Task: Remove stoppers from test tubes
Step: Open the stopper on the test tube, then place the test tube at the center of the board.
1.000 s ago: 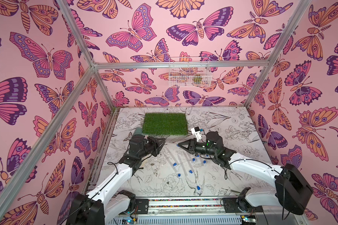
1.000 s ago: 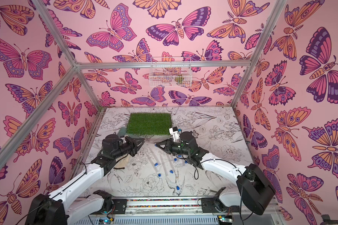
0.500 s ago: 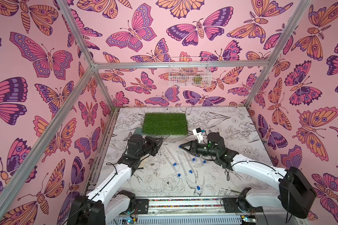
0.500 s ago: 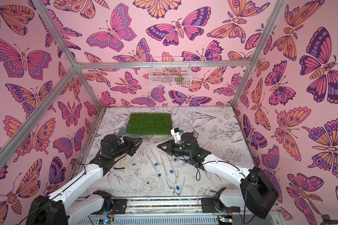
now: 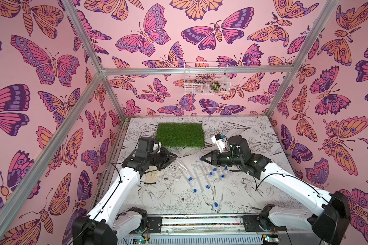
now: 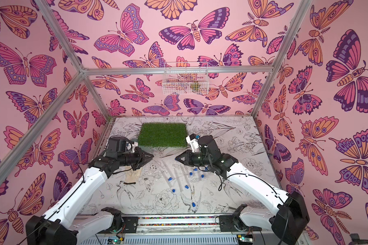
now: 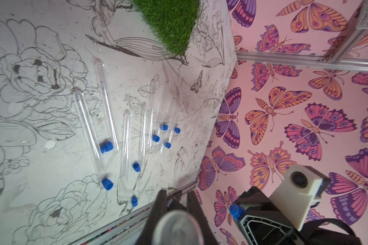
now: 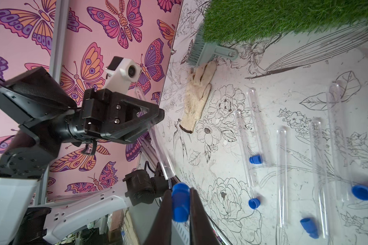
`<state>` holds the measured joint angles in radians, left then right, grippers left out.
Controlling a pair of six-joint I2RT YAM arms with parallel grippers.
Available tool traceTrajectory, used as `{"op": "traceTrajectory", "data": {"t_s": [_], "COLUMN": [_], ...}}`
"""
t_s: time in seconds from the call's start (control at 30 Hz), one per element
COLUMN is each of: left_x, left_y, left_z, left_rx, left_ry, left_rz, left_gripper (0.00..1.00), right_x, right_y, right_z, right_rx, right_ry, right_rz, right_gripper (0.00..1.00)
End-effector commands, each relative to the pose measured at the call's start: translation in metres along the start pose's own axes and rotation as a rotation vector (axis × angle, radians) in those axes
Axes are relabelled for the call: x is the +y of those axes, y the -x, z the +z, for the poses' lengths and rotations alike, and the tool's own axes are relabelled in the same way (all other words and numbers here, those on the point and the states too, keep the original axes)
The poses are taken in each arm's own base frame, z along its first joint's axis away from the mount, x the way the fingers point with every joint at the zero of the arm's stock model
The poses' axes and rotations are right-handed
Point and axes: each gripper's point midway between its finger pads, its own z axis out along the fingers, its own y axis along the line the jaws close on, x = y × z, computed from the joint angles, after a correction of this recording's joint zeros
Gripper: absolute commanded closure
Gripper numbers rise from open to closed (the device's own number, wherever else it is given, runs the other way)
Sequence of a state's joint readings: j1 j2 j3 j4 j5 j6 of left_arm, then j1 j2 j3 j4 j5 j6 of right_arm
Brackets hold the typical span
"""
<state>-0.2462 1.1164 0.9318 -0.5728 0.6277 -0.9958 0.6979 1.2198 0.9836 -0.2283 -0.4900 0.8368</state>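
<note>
My left gripper (image 5: pixel 175 157) (image 7: pixel 176 193) is shut on a clear test tube (image 8: pixel 158 146), whose rounded end (image 7: pixel 175 228) fills the near part of the left wrist view. Its mouth is open. My right gripper (image 5: pixel 201 158) (image 8: pixel 180 191) faces it a short way off, shut on a blue stopper (image 8: pixel 180 210) (image 7: pixel 236 211). Between and in front of the grippers, several more test tubes (image 7: pixel 103 99) (image 8: pixel 282 176) lie on the table. Several loose blue stoppers (image 5: pixel 207 187) (image 6: pixel 186 186) lie among them.
A green grass mat (image 5: pixel 180 134) lies at the back of the table. A dirty white glove (image 8: pixel 197 99) and a grey-green brush (image 8: pixel 206 53) rest near the left arm. A wire basket (image 5: pixel 206 81) hangs on the back wall. Pink butterfly walls enclose three sides.
The two grippers have drawn apart: the right one pulled back to the right with the stopper, and the left one shifted slightly left and nearer with the tube.
</note>
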Motion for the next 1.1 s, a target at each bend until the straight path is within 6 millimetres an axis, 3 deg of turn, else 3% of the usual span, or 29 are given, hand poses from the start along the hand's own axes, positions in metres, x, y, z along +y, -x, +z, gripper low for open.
{"op": "traceTrajectory", "data": {"t_s": [0.0, 0.33, 0.8, 1.07], "left_x": [0.034, 0.076, 0.112, 0.125], "left_y": [-0.033, -0.05, -0.051, -0.049], "left_z": [-0.008, -0.018, -0.004, 0.007], "left_rx": [0.172, 0.233, 0.307, 0.358], "left_ry": [0.147, 0.317, 0.43, 0.479], "left_rz": [0.097, 0.164, 0.151, 0.143], "left_gripper": [0.95, 0.95, 0.94, 0.94], "right_x": [-0.011, 0.001, 0.009, -0.007], "right_y": [-0.012, -0.019, -0.064, -0.091], "right_z": [0.0, 0.014, 0.061, 0.082], "right_rx": [0.075, 0.147, 0.385, 0.517], "right_ry": [-0.064, -0.055, -0.152, -0.271], "right_rz": [-0.026, -0.053, -0.182, -0.225], "right_gripper": [0.86, 0.86, 0.85, 0.85]}}
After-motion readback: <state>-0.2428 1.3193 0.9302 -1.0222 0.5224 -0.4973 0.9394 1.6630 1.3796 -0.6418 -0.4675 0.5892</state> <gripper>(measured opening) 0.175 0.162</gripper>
